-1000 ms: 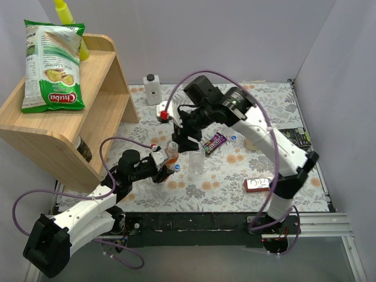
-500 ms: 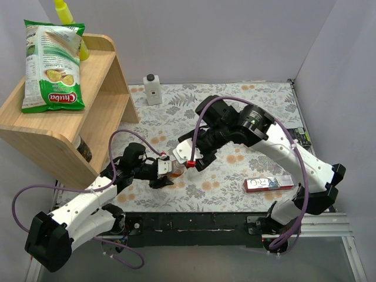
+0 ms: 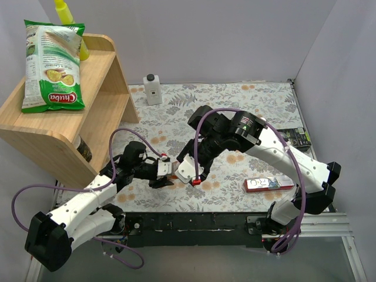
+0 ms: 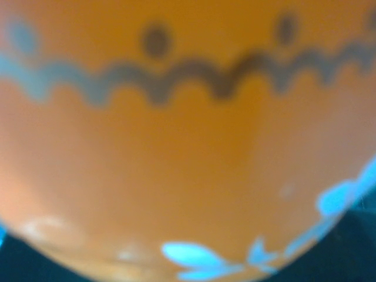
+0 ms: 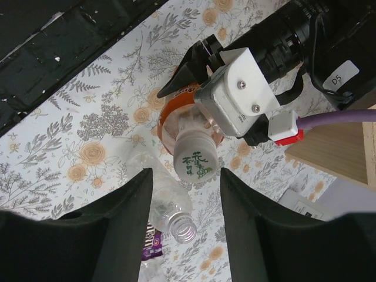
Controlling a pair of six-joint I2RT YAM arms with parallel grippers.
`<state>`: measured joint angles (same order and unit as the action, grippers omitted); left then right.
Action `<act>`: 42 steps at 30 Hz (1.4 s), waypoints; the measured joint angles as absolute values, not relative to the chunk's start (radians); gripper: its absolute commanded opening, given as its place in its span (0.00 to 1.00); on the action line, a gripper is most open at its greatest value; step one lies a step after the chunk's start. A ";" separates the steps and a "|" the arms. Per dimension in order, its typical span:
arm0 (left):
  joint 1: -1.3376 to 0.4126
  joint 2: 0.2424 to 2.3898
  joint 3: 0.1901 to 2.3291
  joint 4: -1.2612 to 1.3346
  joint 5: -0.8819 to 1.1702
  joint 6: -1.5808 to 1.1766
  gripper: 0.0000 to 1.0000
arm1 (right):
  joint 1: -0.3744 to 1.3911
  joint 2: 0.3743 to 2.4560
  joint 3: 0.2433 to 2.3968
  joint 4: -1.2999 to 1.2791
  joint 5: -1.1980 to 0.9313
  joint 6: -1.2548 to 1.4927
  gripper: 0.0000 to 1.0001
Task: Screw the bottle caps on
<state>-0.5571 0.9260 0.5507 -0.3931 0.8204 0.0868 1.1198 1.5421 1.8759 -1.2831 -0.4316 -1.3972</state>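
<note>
Floral-cloth table [image 3: 252,100]. Left hand [image 3: 165,170] clamped tight on orange bottle [image 5: 176,120], toward near edge. Whitish cap [image 5: 195,160] sat on its neck. Right hand [image 5: 185,173] hovered above cap, fingers apart, holding nothing. Step, judged: tightening cap. Next: lower, pinch cap squarely, twist.

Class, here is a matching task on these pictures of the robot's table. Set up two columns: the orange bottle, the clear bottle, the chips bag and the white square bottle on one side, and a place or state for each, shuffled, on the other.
Things
1. orange bottle
2. clear bottle
3. chips bag
4. white square bottle

Places or states
A. neck open, no cap, next to the purple wrapper
B. upright at the far edge of the table
C. held by the left gripper, a whitish cap on top
D. on the wooden shelf

Pairs: 1-C, 2-A, 3-D, 4-B
</note>
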 measured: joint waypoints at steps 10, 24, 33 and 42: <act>-0.562 0.928 0.555 -0.398 0.823 0.097 0.00 | 1.122 1.572 1.880 -1.285 -0.448 -1.432 0.45; -0.572 0.905 0.529 -0.261 0.712 -0.105 0.00 | 1.090 1.641 1.987 -1.277 -0.381 -1.159 0.10; -0.570 0.889 0.482 -0.120 0.472 -0.248 0.00 | 0.944 1.805 2.152 -1.249 -0.451 -0.647 0.01; -0.571 0.886 0.485 -0.113 0.432 -0.260 0.00 | 0.918 1.819 2.188 -1.250 -0.453 -0.526 0.55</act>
